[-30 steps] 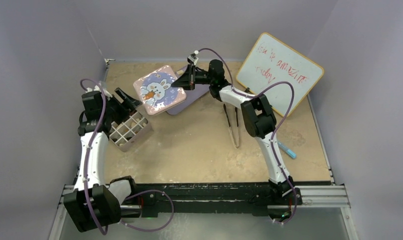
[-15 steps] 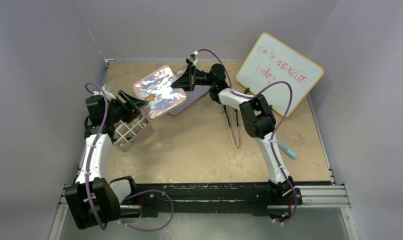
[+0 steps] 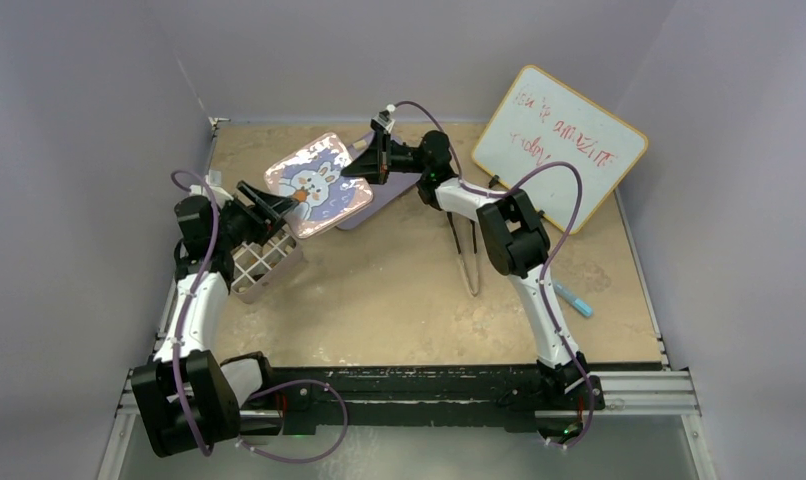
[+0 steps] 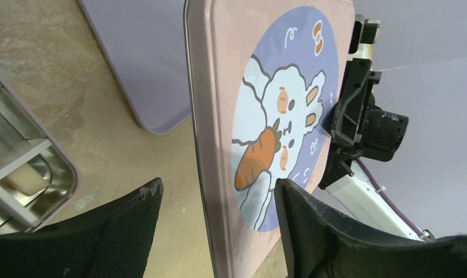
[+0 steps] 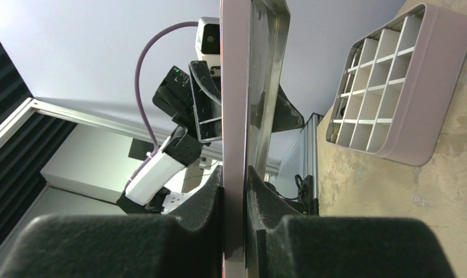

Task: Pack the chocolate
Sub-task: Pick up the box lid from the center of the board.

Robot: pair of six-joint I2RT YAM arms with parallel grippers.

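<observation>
Right jaws: clamped on the far rim of the bunny lid [image 3: 319, 187], holding it tilted above the surface [image 3: 409, 300], upper centre of the overhead view.
Left jaws: apart, straddling the lid's near rim in the left wrist view, one finger over the printed face and the other beyond the rim. Neither appears to press on it.
Chocolate: some lumps can be made out in the divided tin. The cells of the divided tin [image 3: 263, 262] that show in the right wrist view look mostly bare, but a pale lump shows in one cell in the left wrist view.
Divided tin: on the surface, left of centre in the overhead view, just below the lid's near corner.
Lilac tray [image 3: 379, 205]: flat on the surface, partly under the lid.
Step in hand: probably a second grip on the lid, for a handover or to steady it.
Doing it well: bring the left jaws squarely onto the rim, deep enough that the thin metal cannot pivot. The right jaws should hold until that grip is firm.
Risk: the slick lid could swing down onto the tin.
</observation>
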